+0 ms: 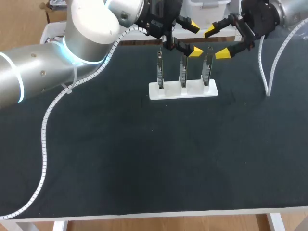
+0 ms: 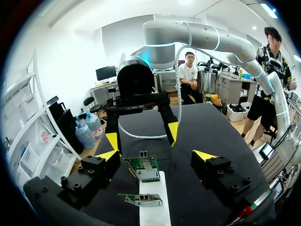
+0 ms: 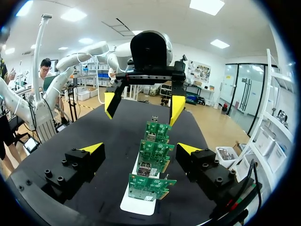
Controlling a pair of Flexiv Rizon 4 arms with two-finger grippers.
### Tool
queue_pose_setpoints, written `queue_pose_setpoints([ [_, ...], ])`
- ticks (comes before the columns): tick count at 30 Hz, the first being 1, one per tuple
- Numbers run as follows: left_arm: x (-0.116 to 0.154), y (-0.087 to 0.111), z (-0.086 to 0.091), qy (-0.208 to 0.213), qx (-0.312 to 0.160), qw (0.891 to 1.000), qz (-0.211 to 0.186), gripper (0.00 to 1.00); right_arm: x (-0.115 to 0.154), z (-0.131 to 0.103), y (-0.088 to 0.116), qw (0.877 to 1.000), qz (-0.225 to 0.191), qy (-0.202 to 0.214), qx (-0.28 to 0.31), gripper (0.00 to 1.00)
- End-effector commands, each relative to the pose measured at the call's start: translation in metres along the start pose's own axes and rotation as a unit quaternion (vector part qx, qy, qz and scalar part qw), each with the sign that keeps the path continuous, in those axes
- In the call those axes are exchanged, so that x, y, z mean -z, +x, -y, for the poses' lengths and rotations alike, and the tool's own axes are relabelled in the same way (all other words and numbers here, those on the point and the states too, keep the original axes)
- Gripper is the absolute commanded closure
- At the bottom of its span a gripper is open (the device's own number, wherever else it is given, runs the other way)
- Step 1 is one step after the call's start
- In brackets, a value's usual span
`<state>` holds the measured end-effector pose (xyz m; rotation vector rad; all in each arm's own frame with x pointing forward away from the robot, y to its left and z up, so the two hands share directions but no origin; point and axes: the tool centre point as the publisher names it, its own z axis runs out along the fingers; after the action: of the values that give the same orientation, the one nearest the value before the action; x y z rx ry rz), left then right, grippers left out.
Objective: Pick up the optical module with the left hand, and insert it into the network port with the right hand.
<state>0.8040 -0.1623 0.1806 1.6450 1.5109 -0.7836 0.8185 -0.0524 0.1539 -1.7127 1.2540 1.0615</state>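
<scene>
Standing by the table: both arms are at the far side, over a white stand (image 1: 183,90) that holds three green circuit boards (image 3: 152,155) upright in a row.

- Left gripper (image 1: 193,37): fingers spread wide, nothing between them, hovering above the middle board.
- Right gripper (image 1: 216,43): fingers also spread and empty, just beside the left one, above the end board on its own side. The two grippers face each other closely across the row.
- Network port (image 2: 148,173): a metal cage on the board's edge, seen best from the left wrist view. Each board seems to carry one.
- Optical module: I cannot pick it out as a separate piece. It may sit in one of the cages, or be hidden among the boards; neither gripper has it.

Judgement: open, empty fingers over the stand would fit a module yet to be lifted as well as one already seated and let go. The pictures do not settle which.

Handling notes, whichever it is:
- The boards are thin and edge-on, so any descent should stay square to the row.
- The stand looks light and a sideways nudge could tip it.
- With the yellow tips this near each other, only one arm should move at a time.
</scene>
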Motion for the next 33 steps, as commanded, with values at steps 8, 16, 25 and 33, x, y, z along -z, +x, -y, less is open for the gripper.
queue_pose_setpoints([
  [8, -0.0003, -0.0005, -0.0011, 0.001, 0.001, 1.0, -0.002, 0.0, 0.0022, 0.0058, 0.001, 1.0, 0.001, -0.007, -0.001, 1.0],
  [16, -0.0003, -0.0005, -0.0011, 0.001, 0.001, 1.0, -0.002, 0.0, 0.0022, 0.0058, 0.001, 1.0, 0.001, -0.007, -0.001, 1.0],
  [25, -0.0003, -0.0005, -0.0011, 0.001, 0.001, 1.0, -0.002, 0.0, 0.0022, 0.0058, 0.001, 1.0, 0.001, -0.007, -0.001, 1.0],
  [33, -0.0003, -0.0005, -0.0011, 0.001, 0.001, 1.0, -0.002, 0.0, 0.0011, 0.007, 0.0016, 1.0, 0.002, -0.007, -0.001, 1.0],
])
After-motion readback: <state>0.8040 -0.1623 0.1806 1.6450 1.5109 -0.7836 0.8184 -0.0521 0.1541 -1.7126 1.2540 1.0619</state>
